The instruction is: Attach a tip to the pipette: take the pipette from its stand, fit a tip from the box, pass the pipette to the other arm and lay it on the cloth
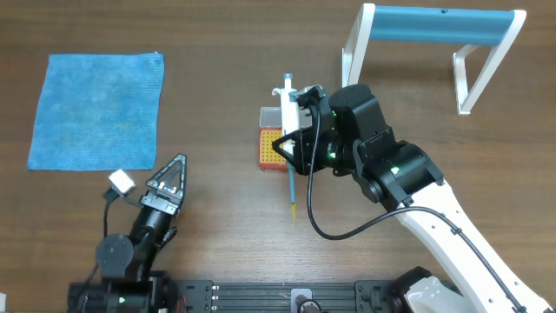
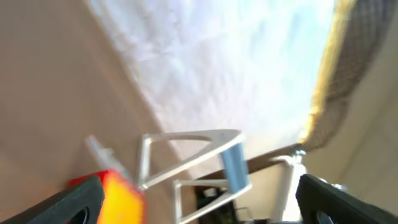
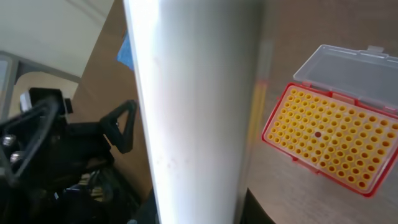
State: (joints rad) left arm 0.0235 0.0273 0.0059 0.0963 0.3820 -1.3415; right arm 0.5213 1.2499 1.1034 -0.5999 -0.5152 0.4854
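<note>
One white pipette (image 1: 290, 178), yellow tip (image 1: 294, 209) fitted, clenched in right fingers (image 1: 285, 146), left fingers (image 2: 74, 200) spread

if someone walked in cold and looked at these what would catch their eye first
Most likely the white pipette, held in the shut jaws of the right arm close by the open red tip box with its yellow tips, near the middle of the table. After that, the blue cloth lying flat at the far left, and the white stand with its blue bar at the far right.
</note>
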